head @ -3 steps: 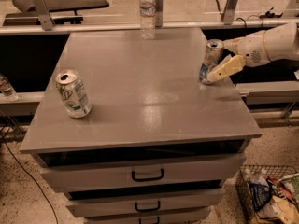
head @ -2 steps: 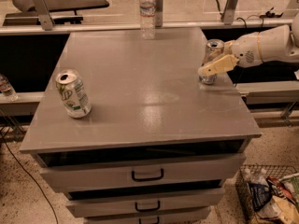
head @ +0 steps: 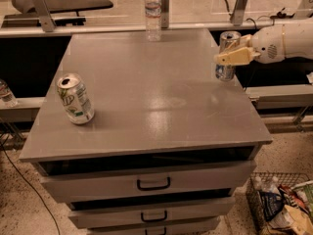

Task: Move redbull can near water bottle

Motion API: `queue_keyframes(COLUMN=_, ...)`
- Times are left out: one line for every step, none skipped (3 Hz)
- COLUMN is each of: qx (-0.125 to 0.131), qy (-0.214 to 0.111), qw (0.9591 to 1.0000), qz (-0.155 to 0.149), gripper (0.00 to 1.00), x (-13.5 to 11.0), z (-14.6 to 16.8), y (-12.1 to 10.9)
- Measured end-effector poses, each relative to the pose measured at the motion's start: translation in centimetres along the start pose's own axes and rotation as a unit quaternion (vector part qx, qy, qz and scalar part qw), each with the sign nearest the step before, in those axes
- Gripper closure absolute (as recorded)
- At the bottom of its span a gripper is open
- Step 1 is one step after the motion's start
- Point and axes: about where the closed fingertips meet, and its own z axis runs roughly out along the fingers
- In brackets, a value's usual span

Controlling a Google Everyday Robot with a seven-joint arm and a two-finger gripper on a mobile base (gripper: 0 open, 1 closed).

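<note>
Redbull can is standing upright at the right edge of the counter, toward its far side. The claw is reaching in from the right and appears to be closing snugly on the can at mid-height. Whether the can's base is resting on the counter cannot be told. Judgement: the grasp step is in hand. The next move is calling for carrying the can leftward and back to the water bottle, which is standing well apart at the far edge.
</note>
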Motion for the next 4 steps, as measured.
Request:
queue_keyframes(qx=0.011, qy=-0.033, qw=0.9988, qz=-0.034, gripper=0.93, x=-4.0, z=-2.8, y=0.0)
queue_keyframes(qx=0.015, qy=-0.039, qw=0.9983, qz=-0.041, gripper=1.00, x=-4.8, z=-3.2, y=-0.1)
queue_keyframes(qx=0.015, qy=-0.039, qw=0.9983, qz=-0.041, gripper=1.00, x=-4.8, z=-3.2, y=-0.1)
queue_keyframes(qx=0.025, qy=-0.055, qw=0.9968, qz=-0.052, gripper=1.00, x=-6.0, z=-2.0, y=-0.9)
